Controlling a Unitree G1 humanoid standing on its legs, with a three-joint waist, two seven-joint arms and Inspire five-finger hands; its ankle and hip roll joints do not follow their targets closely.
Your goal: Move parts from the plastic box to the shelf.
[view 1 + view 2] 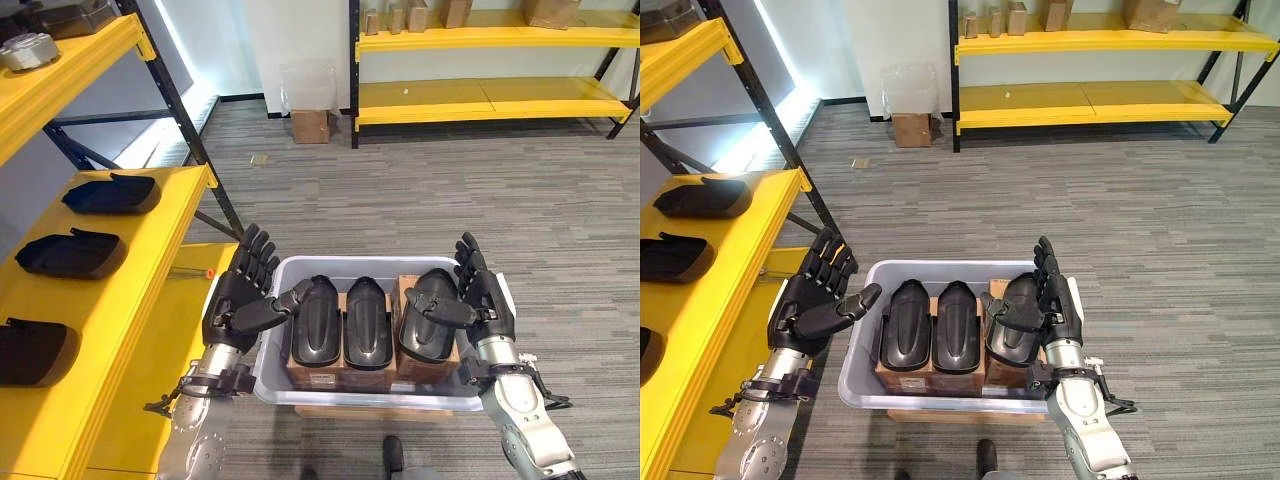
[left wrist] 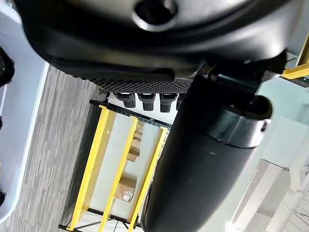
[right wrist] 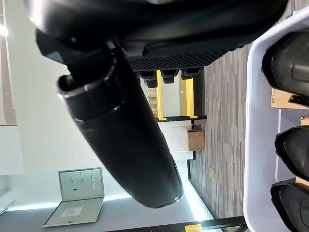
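Left hand (image 1: 238, 300) – fingers straight, holding nothing, at the plastic box's (image 1: 300, 268) left wall | right hand (image 1: 484, 297) – fingers straight, at its right wall | three black parts (image 1: 368, 322) stand inside | more parts lie on the yellow shelf (image 1: 140, 262) at left.

Parts (image 1: 368, 322) in box (image 1: 300, 395), shelf (image 1: 140, 290) left.

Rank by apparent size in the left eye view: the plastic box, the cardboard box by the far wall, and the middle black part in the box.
1. plastic box, clearly the largest.
2. middle black part.
3. cardboard box, the smallest as seen, but it stands much farther from the camera, so its true size against the part is unsure.
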